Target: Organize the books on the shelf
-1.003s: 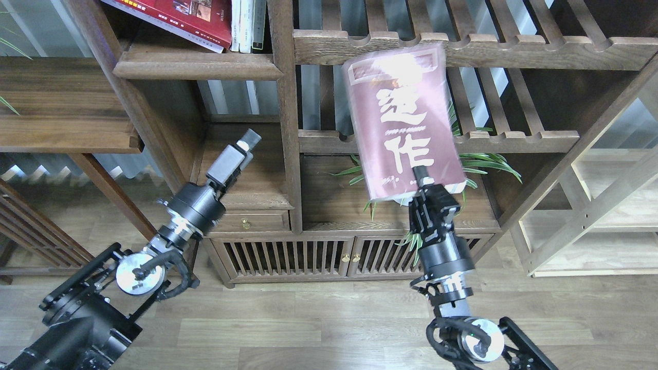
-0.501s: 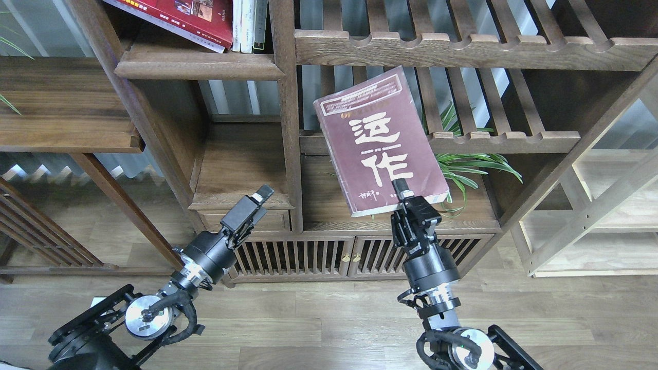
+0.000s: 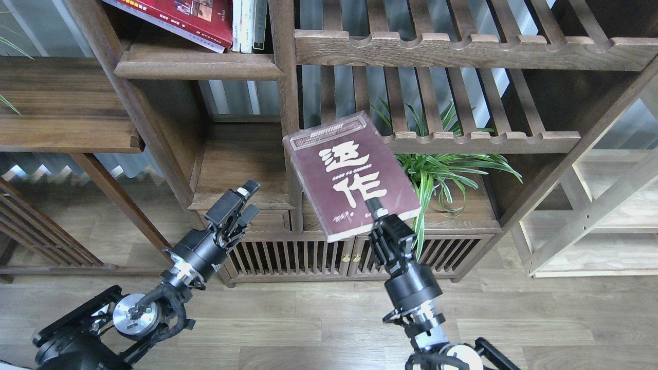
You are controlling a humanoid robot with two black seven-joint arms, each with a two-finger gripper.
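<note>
Below the slatted rack, right hand: the right hand (image 3: 378, 216) was clamped on the lower edge of the maroon book (image 3: 352, 172), one finger showing across the cover beside the cream characters.
Maroon book, position: held in the air in front of the cabinet post, tilted with its top edge leaning left, well below the shelf (image 3: 198, 66) and not touching it.
Change over the last second: the book had come down and to the left, from up against the upper scalloped rail to the level of the lower one; the potted plant (image 3: 442, 169) it had been hiding now showed more fully.
Left hand: the left hand (image 3: 237, 201) hung empty with its fingers a little apart, low in front of the small drawer; it had dropped from a higher, more extended pose.
Shelf contents: the red book (image 3: 177, 18) lay slanted on the shelf, with thin pale upright books (image 3: 248, 23) just beside it to the right.
White-lilac book: not in view.
Reading for the task: the maroon book appeared to be in transit toward the left bay; a lift would still be needed to clear the shelf's front lip.
Risk: gripped at one edge only, the book might sag or pivot.
</note>
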